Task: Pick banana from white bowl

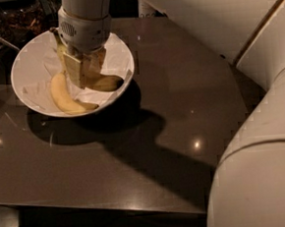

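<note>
The white bowl (30, 62), lined with crumpled white paper, stands at the table's back left. My gripper (83, 73) reaches down into its middle, right over the banana (108, 82). This banana's brownish end sticks out to the right of the gripper and a dark stem shows at the left by the bowl's far rim. Its middle is hidden by the gripper. A second, thicker, curved banana (66, 98) lies free at the bowl's front left, just beside the gripper.
The dark brown table (150, 149) runs to a front edge near the bottom. My large white arm (263, 140) fills the right side. Dark clutter and a spoon-like handle (1, 40) lie behind the bowl at the far left.
</note>
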`<state>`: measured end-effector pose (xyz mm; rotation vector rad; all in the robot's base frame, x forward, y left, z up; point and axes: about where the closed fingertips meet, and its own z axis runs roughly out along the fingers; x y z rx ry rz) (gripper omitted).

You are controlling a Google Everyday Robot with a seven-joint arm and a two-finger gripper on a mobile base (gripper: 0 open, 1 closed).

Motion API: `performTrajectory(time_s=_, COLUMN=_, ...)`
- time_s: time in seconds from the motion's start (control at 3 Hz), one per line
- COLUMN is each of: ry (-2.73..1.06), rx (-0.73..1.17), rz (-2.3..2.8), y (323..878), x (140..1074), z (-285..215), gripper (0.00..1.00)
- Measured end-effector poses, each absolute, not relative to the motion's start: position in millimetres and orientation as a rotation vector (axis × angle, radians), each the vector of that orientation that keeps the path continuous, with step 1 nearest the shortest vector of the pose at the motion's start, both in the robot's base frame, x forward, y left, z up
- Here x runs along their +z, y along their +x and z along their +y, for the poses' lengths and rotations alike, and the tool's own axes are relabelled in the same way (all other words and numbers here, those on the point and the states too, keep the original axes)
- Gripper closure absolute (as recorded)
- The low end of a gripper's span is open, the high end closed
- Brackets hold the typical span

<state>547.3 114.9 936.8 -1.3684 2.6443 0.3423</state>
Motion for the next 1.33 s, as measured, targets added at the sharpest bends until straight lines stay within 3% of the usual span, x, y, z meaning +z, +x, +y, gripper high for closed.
performTrajectory(time_s=1.33, ry=-1.705, rx=0.484, rz=2.346, y=480, x=966, z=159, gripper=1.0)
